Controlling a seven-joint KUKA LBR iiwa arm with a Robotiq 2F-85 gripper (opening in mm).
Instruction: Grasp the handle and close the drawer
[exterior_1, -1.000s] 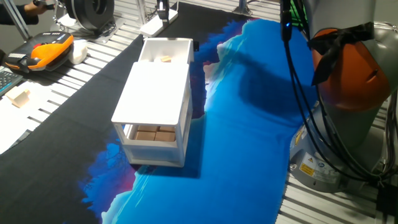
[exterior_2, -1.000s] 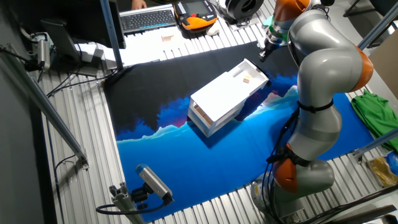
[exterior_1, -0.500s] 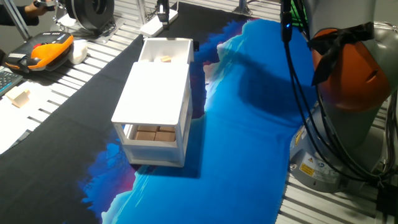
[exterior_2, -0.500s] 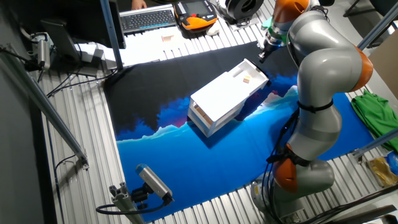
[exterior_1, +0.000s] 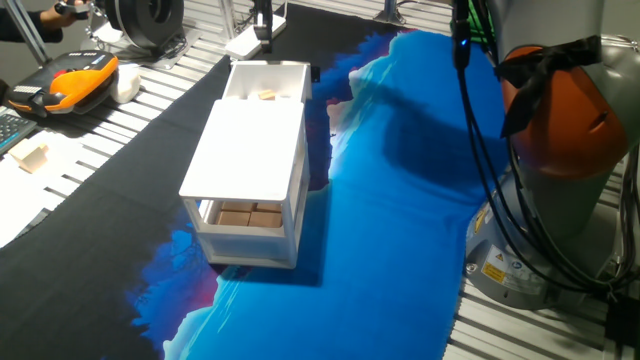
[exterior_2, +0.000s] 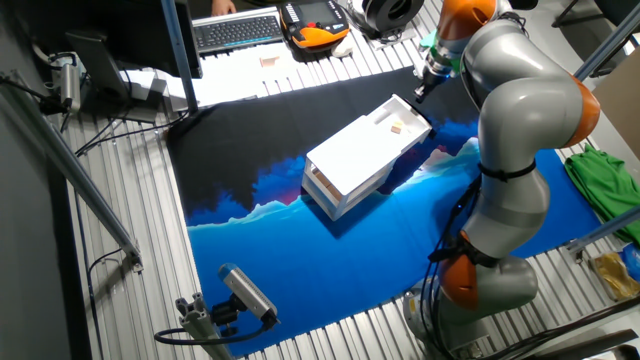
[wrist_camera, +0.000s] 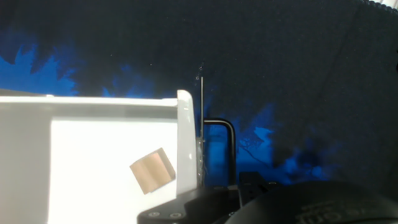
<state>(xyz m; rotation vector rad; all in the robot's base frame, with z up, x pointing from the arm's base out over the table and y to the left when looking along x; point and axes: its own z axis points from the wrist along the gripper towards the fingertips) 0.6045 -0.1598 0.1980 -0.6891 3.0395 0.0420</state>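
The small white two-tier cabinet (exterior_1: 250, 150) stands on the black-and-blue mat. Its upper drawer (exterior_1: 266, 82) is pulled out at the far end, with one tan block (exterior_1: 266, 96) inside. In the other fixed view the drawer (exterior_2: 398, 118) sticks out toward the arm. My gripper (exterior_1: 263, 25) hangs just beyond the drawer's front, also shown in the other fixed view (exterior_2: 421, 84). The hand view shows the drawer's front wall (wrist_camera: 185, 140), the thin black handle (wrist_camera: 221, 140) on its outside, and the block (wrist_camera: 152, 170). The fingers do not show clearly.
Tan wooden blocks (exterior_1: 245, 214) fill the cabinet's lower tier. An orange-and-black device (exterior_1: 78, 82) and small parts lie on the slatted table at the left. The arm's orange-and-grey base (exterior_1: 565, 130) with cables stands at the right. A keyboard (exterior_2: 238, 30) lies at the back.
My gripper has come down very slightly beyond the drawer front. The drawer and the block have not moved.
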